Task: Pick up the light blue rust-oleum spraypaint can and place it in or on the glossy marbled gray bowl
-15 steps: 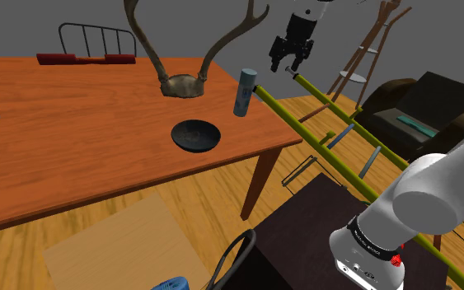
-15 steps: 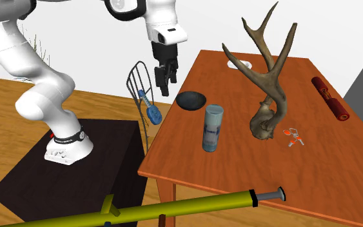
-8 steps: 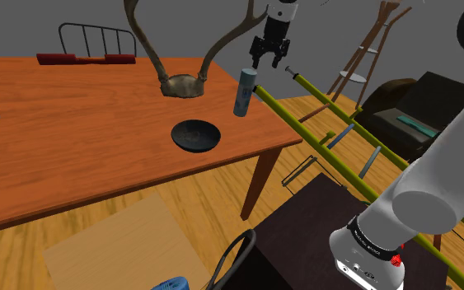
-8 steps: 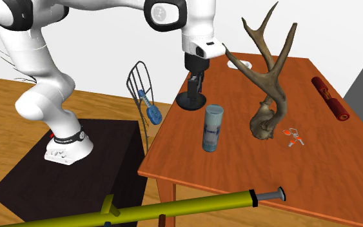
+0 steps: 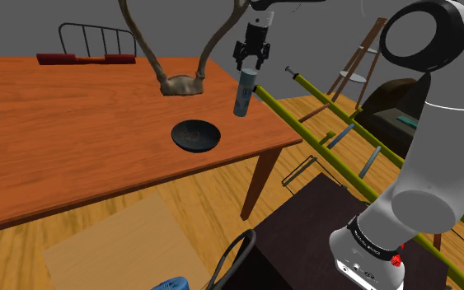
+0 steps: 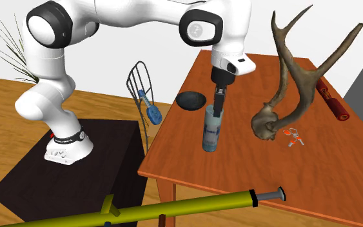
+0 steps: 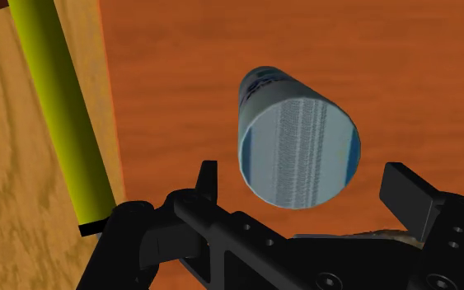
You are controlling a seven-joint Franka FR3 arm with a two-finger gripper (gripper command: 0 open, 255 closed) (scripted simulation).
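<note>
While the black gripper [image 5: 251, 67] hangs straight down over the light blue spray can [image 5: 243, 95], its two fingers stand open, one on either side of the can's top and touching neither side. The can stands upright on the reddish-brown wooden table [image 5: 73, 140], close to the table's edge. In the wrist view the gripper [image 7: 308, 185] looks down onto the can's [image 7: 300, 148] round pale lid, with gaps between lid and fingers [image 7: 208, 177].

Near the can, further in from the table edge, sits the dark glossy bowl [image 5: 195, 135], apart from it. Just beside the can on its other side rises a large pair of brown antlers [image 6: 270, 119] on a skull base; their tines reach up close to the arm's wrist. A small bunch of keys [image 6: 293, 137] lies beyond the antlers from the can, and a red roll [image 6: 330, 98] lies well apart from it.

Off the table edge nearest the can, a long yellow-green pole [image 7: 61, 107] with a black end reaches up to about table height or above. In the second exterior view the gripper [image 6: 218, 108] meets the top of the can [image 6: 211, 132], with the bowl [image 6: 191, 100] behind.
</note>
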